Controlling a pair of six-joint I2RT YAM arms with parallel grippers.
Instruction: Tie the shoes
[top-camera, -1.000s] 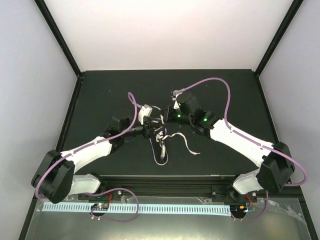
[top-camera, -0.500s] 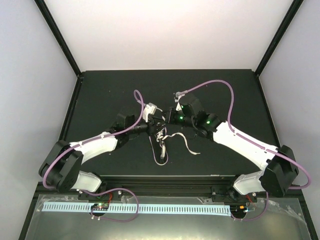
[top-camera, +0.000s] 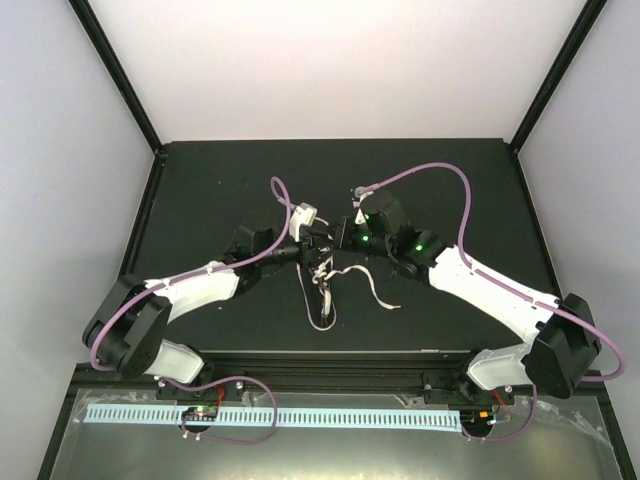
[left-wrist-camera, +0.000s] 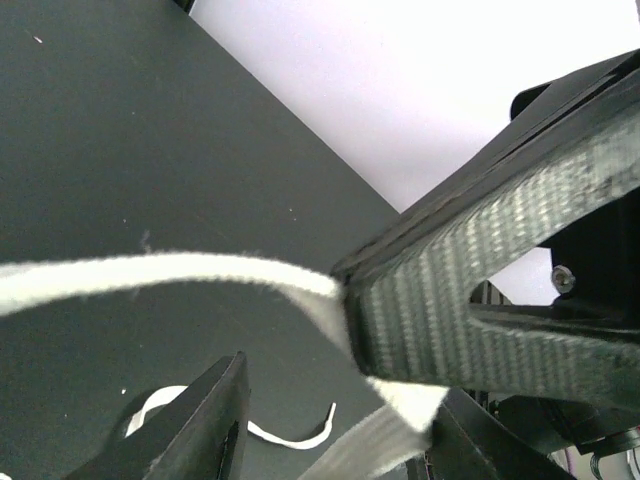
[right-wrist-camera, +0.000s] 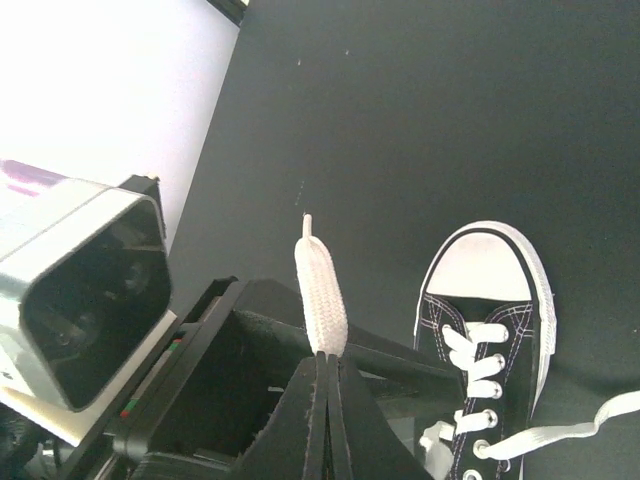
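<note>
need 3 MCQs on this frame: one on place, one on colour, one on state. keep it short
1. Where on the table does the sneaker sit?
A) far left corner
B) middle
C) near right corner

2. What colour is the toe cap?
A) red
B) white
C) blue

3. What is the right claw doing?
A) open, empty
B) shut on the sole
C) shut on a lace

Answers:
1. B: the top view shows it central.
2. B: the cap is plainly white in the right wrist view.
3. C: the fingers pinch the lace, whose tip stands free above them.
</note>
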